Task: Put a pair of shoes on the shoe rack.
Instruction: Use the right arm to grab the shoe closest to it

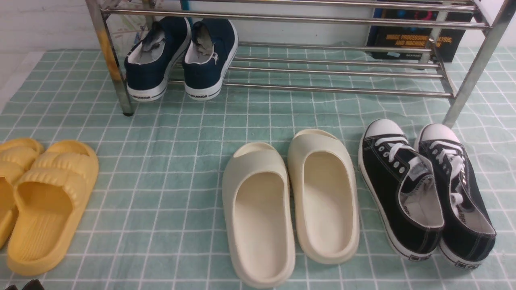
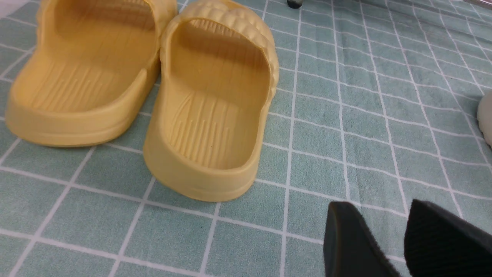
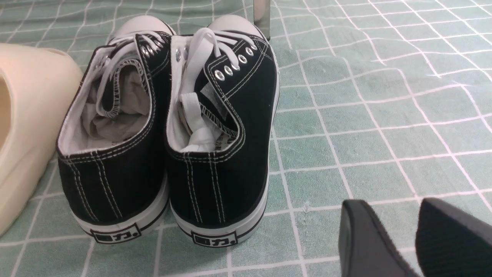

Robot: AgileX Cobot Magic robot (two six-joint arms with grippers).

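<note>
The pair of black canvas sneakers stands side by side on the green cloth at the front right, toes toward the rack: one (image 1: pixel 397 189) and the other (image 1: pixel 459 193). In the right wrist view I see their heels (image 3: pixel 115 127) (image 3: pixel 226 127). The chrome shoe rack (image 1: pixel 322 18) spans the back; its right front post (image 1: pixel 463 92) stands just beyond the sneakers' toes. My right gripper (image 3: pixel 388 207) is open and empty, behind the sneakers' heels and off to one side. My left gripper (image 2: pixel 378 209) is open and empty above the cloth near yellow slides.
Navy slip-on sneakers (image 1: pixel 181 56) sit on the rack's lower shelf at its left end. Cream slides (image 1: pixel 290 205) lie just left of the black sneakers. Yellow slides (image 1: pixel 44 201) lie at the far left, also in the left wrist view (image 2: pixel 215 104). A dark book (image 1: pixel 411 38) stands behind the rack.
</note>
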